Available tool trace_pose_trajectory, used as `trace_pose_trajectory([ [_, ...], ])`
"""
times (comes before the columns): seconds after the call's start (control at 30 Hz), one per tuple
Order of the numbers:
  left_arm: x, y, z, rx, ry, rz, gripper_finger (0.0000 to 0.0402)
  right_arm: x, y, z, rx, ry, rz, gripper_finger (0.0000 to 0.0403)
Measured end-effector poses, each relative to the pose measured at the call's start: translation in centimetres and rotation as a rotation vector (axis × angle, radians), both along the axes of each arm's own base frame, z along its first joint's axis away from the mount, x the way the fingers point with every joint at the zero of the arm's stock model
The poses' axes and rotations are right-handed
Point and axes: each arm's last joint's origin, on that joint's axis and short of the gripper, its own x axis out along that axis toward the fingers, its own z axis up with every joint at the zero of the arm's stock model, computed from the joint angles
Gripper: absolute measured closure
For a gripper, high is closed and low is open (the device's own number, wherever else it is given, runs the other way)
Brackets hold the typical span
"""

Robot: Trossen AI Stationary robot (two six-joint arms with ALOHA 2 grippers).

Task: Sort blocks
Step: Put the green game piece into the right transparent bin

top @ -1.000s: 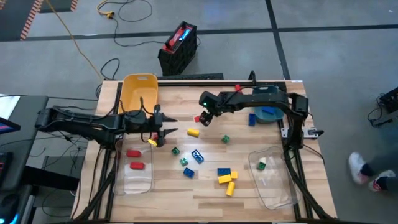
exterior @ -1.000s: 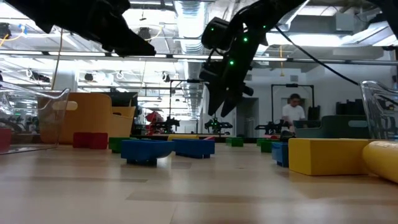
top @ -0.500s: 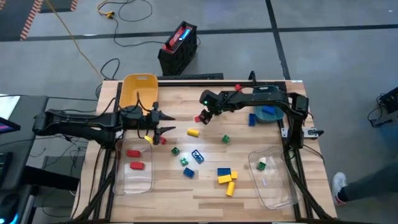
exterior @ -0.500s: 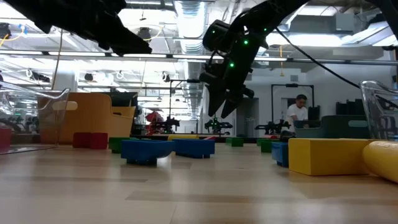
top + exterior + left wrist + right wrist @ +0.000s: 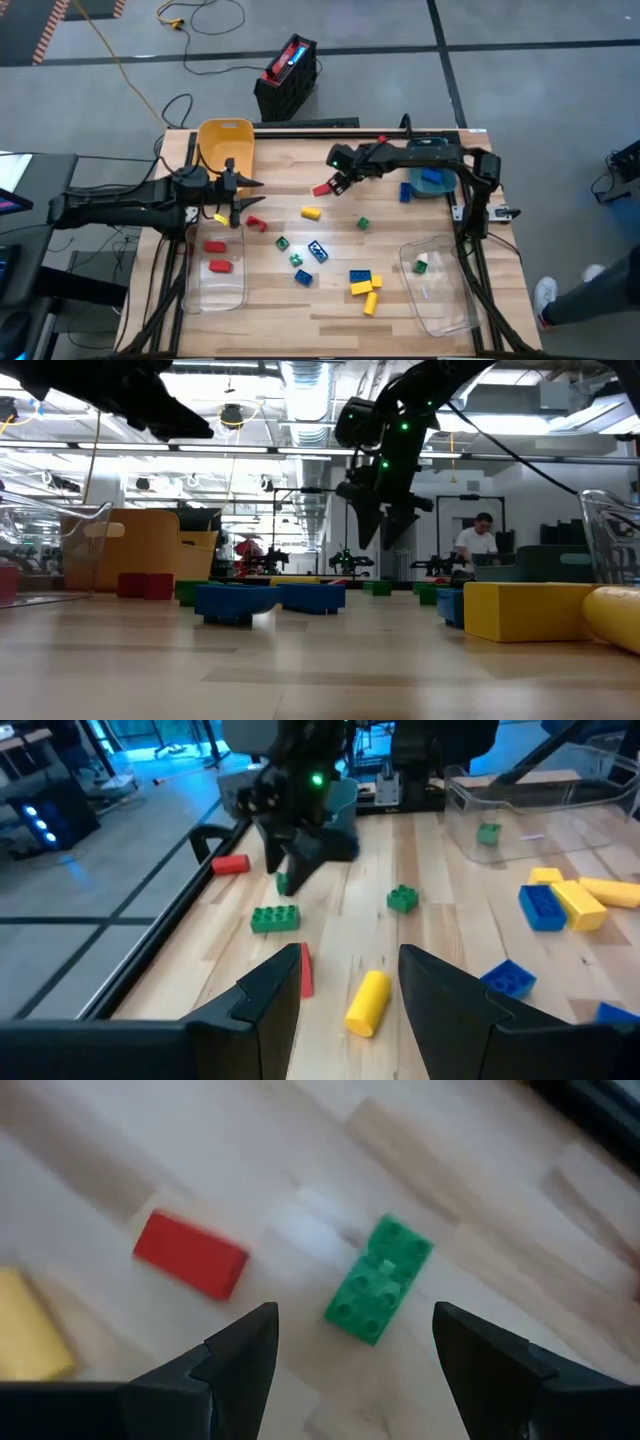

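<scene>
Pincers [image 5: 342,183] [image 5: 232,196] both agape, empty, above scattered blocks [image 5: 311,213]; no legible writing.

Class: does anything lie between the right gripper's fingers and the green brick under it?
Nothing visible does. The open right gripper hangs directly over the green brick; the red brick lies apart to one side, outside the fingers' gap.

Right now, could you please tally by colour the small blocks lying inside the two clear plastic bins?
Red studded plastic blocks: 2, in the left clear plastic bin
Green studded plastic block: 1, in the right clear plastic bin
Total: 3
</scene>
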Motion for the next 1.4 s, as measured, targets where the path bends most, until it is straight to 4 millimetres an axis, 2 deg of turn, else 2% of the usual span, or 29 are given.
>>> trace_pose_trajectory([
  [0.1, 0.0, 0.0, -0.2, -0.007, 0.024, 0.000, 0.0239, -0.1, -0.2, -0.1, -0.014, -0.005, -0.061, 0.0122],
  [0.23, 0.1, 0.0, -0.5, -0.010, 0.047, 0.000, 0.0239, 0.8, 0.5, -2.2, -0.103, 0.021, -0.097, 0.0122],
  [0.37, 0.0, 0.0, -0.9, -0.020, 0.085, -0.001, 0.0239, 2.0, 1.0, -3.8, -0.144, -0.038, -0.109, 0.0122],
  [0.5, -0.1, -0.1, -1.0, -0.027, 0.106, -0.002, 0.0239, 1.4, 0.6, -5.4, -0.122, 0.048, -0.146, 0.0122],
  [0.67, -0.1, -0.2, -1.0, -0.035, 0.104, -0.008, 0.0239, 1.3, -0.3, -5.2, -0.127, 0.025, -0.184, 0.0122],
  [0.87, -0.1, -0.5, -1.2, -0.051, 0.115, -0.021, 0.0239, 1.0, -1.3, -6.1, -0.063, -0.030, -0.179, 0.0122],
  [0.97, -0.1, -0.5, -1.2, -0.055, 0.120, -0.024, 0.0239, 0.3, -1.1, -7.1, -0.033, 0.010, -0.185, 0.0122],
  [1.17, -0.1, -0.5, -1.2, -0.053, 0.120, -0.025, 0.0239, 0.0, -0.9, -7.9, -0.029, -0.014, -0.185, 0.0122],
  [1.27, -0.1, -0.5, -1.1, -0.050, 0.108, -0.026, 0.0239, 0.0, -0.9, -7.9, -0.034, -0.010, -0.170, 0.0135],
  [1.4, 0.0, -0.5, -1.1, -0.036, 0.111, -0.030, 0.0239, 0.0, -0.9, -7.9, -0.036, 0.000, -0.152, 0.0195],
])
